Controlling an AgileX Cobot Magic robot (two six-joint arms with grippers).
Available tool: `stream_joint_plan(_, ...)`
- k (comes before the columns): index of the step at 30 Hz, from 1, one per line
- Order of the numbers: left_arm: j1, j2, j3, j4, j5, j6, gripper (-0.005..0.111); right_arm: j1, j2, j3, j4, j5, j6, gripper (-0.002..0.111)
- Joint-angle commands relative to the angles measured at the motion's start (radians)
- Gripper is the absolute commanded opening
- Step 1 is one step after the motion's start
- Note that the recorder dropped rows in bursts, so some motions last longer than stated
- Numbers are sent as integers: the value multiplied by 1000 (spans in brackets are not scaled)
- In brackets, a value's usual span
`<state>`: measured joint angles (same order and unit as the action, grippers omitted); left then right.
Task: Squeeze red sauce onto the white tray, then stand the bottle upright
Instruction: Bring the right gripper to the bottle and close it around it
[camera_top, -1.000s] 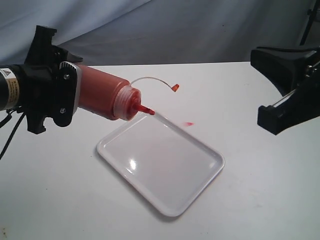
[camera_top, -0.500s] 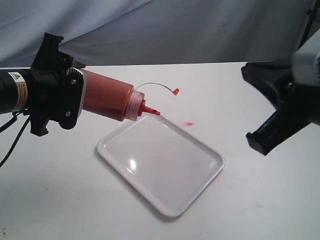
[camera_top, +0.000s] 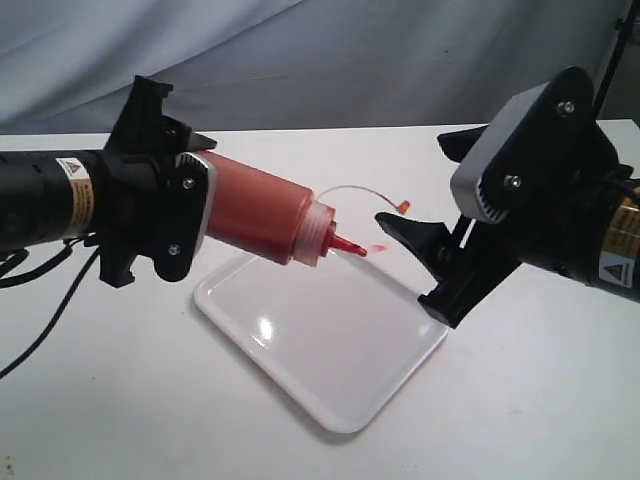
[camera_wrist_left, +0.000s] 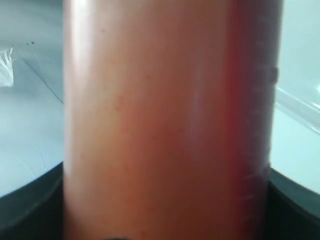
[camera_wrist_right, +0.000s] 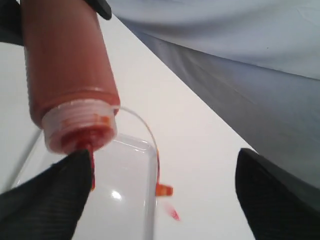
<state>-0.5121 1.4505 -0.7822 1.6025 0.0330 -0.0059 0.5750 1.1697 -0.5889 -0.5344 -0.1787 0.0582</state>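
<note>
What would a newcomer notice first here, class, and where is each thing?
The bottle, dark red inside, is gripped at a downward tilt in the left tool, with its nozzle over the far edge of the white tray. Facing it, the right tool gapes open beside the tethered cap. A small red smear lies on the table just beyond the tray.

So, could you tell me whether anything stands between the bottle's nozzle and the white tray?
Nothing visible does. The bottle, tilted in the left gripper, has only air between its nozzle and the white tray; the open right gripper is beside the nozzle.
</note>
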Motion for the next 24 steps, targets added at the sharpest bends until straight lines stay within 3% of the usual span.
stream_joint_plan(1,-69,-7,-15,-55,116,-20,0,42,0,-6,-12,-12,-6,75)
stream_joint_plan(11,-86,-7,-15,-75,129,-20,0,95,35,-14,-16,19,-58,75)
stream_joint_plan(16,-86,-7,-15,-75,132,-20,0,175,136,-158,-1,137,-58,75)
stream_joint_plan(20,-86,-7,-15,-75,132,-16,0,184,169,-244,5,154,-14,75)
stream_joint_plan(24,-86,-7,-15,-67,132,-16,0,212,241,-333,21,302,-6,75)
